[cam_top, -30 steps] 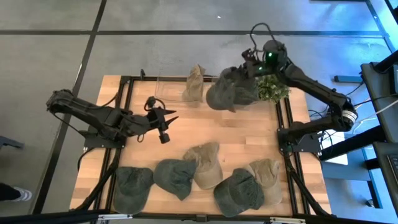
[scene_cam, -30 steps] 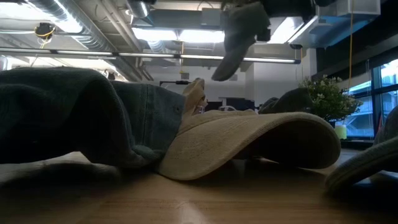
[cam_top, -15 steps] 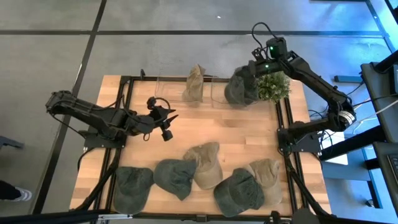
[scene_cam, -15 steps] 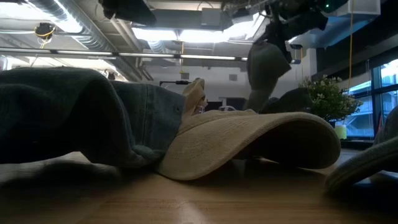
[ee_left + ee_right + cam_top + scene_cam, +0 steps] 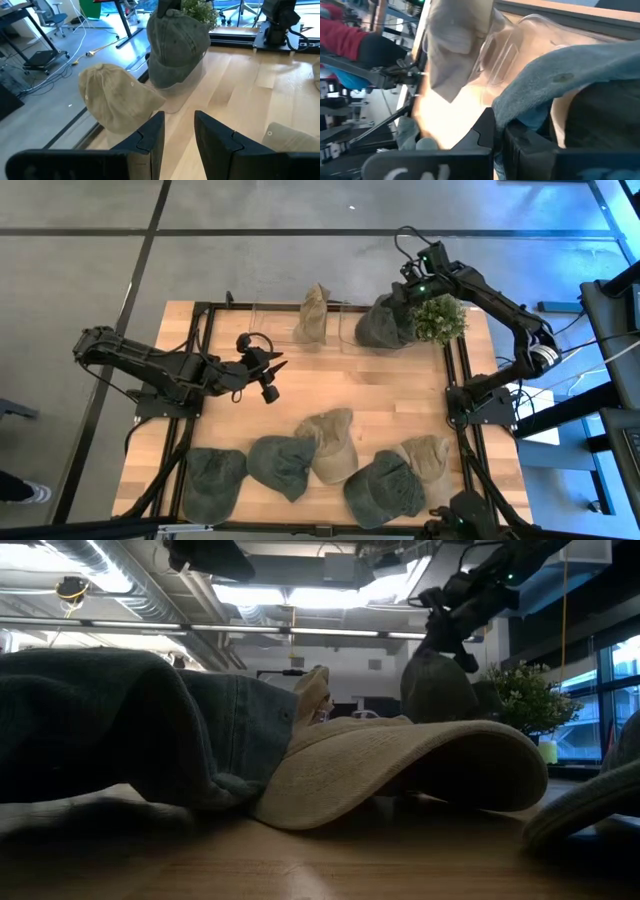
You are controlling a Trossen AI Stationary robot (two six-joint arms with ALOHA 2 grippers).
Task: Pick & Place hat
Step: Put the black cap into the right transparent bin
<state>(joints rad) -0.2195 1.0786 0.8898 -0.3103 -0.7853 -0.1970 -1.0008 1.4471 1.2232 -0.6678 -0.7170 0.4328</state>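
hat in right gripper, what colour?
Faded grey-green hat, held by the right gripper; left wrist view shows it best.

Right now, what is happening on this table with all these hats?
The right gripper is shut on a green hat and holds it over a clear stand at the far edge of the table, beside a small plant. A tan hat already sits on the neighbouring stand. The left gripper hovers empty over the table's left side. Five more hats lie along the near edge.
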